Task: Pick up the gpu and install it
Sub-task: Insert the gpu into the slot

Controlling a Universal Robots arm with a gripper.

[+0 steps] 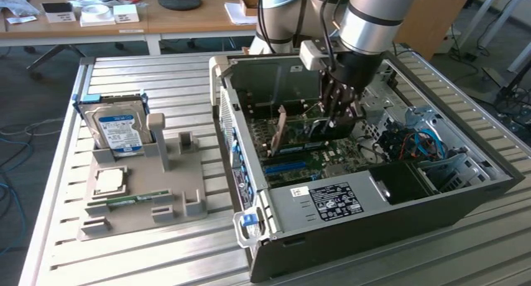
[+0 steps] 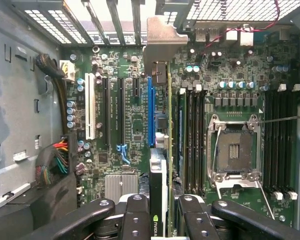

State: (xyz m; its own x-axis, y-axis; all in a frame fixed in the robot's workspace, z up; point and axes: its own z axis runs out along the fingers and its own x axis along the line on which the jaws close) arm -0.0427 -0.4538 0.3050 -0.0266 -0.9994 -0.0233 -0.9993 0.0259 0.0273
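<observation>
Inside the open computer case [image 1: 464, 193], my gripper [image 1: 337, 119] is shut on the gpu [image 1: 309, 132] and holds it upright on edge just above the motherboard [image 1: 332, 158]. Its metal bracket [image 1: 280, 129] faces the case's rear wall. In the wrist view the gpu [image 2: 161, 150] appears edge-on as a thin strip between my two black fingers [image 2: 135, 220], with my gripper [image 2: 162, 202] clamped on its top edge. It runs alongside the long blue slot [image 2: 151, 110], and its silver bracket [image 2: 160, 42] lies at the rear slot openings. Whether the gpu's edge touches the slot I cannot tell.
A grey holder tray [image 1: 178, 193] at the exterior view's left carries a blue-labelled hard drive [image 1: 119, 129], a square chip [image 1: 110, 181] and a green memory stick [image 1: 133, 201]. Drive cage and blue cables [image 1: 423, 143] crowd the case's right side. The bare processor socket [image 2: 234, 150] and memory slots [image 2: 192, 140] flank the gpu.
</observation>
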